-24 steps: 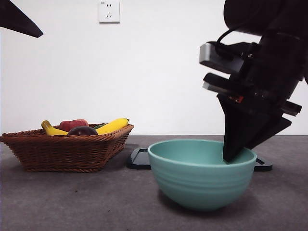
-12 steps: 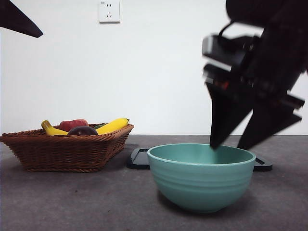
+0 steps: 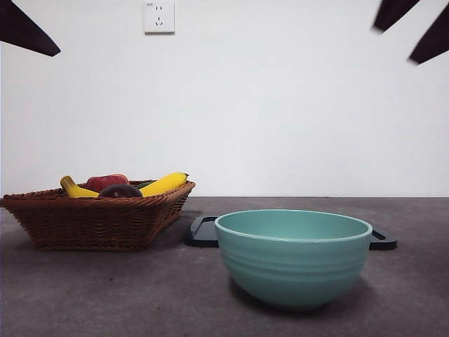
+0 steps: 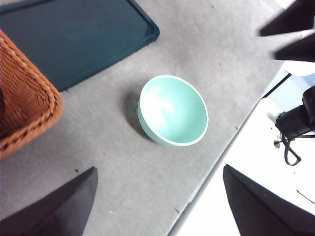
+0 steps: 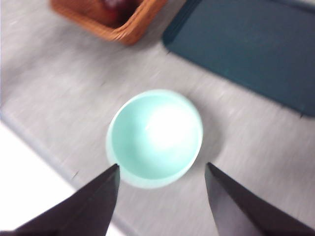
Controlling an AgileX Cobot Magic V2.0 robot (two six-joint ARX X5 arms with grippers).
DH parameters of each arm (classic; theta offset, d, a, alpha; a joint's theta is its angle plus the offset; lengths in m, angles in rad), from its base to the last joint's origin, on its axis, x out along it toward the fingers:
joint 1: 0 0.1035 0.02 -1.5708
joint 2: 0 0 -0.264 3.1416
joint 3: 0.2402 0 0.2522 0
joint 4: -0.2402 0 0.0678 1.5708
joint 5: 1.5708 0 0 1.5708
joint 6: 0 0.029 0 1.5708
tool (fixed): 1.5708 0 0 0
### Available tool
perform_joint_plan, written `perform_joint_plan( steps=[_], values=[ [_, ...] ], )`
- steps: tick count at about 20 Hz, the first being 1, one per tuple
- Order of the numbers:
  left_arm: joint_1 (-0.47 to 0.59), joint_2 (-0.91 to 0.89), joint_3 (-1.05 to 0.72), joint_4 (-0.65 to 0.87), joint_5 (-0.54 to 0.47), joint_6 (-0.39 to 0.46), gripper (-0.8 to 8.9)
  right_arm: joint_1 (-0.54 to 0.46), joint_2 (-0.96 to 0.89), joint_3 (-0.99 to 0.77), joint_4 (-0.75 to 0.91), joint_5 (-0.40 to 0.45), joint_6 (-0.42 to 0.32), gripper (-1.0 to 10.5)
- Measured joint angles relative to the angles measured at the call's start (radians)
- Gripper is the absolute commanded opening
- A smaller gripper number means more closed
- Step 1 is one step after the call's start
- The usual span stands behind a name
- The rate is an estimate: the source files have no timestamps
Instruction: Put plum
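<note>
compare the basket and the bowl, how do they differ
The basket is brown woven wicker with sloping angular sides; the bowl is smooth, round and teal. The basket holds fruit, while the bowl is empty. The basket sits farther back than the bowl. Both stand upright on the grey table.

The bowl (image 3: 293,257) is pale teal with faint ridged bands round its outside. The basket (image 3: 95,217) is woven reddish-brown wicker. In it lie yellow bananas (image 3: 163,184), a red fruit (image 3: 106,182) and the dark maroon plum (image 3: 121,191). The tray (image 4: 74,37) is dark blue-green, the table (image 3: 105,295) mottled grey, the wall (image 3: 280,105) white.
</note>
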Motion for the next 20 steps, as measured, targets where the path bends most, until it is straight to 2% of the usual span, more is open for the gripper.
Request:
perform_joint_plan(
  steps=[4, 12, 14, 16, 17, 20],
  values=[
    [0.000, 0.000, 0.000, -0.024, 0.000, 0.000, 4.01, 0.000, -0.090, 0.000, -0.082, -0.005, 0.000, 2.8],
    [0.000, 0.000, 0.000, -0.030, 0.000, 0.000, 3.98, 0.000, -0.106, 0.000, -0.084, -0.005, 0.000, 2.7],
    [0.000, 0.000, 0.000, -0.030, 0.000, 0.000, 2.79, 0.000, -0.106, 0.000, -0.086, -0.005, 0.000, 1.5],
    [0.000, 0.000, 0.000, -0.030, 0.000, 0.000, 0.82, 0.000, -0.106, 0.000, -0.090, -0.005, 0.000, 0.1],
    [0.000, 0.000, 0.000, -0.030, 0.000, 0.000, 0.06, 0.000, -0.106, 0.000, -0.090, -0.005, 0.000, 0.1],
    [0.000, 0.000, 0.000, -0.030, 0.000, 0.000, 0.09, 0.000, -0.106, 0.000, -0.090, -0.005, 0.000, 0.1]
  ],
)
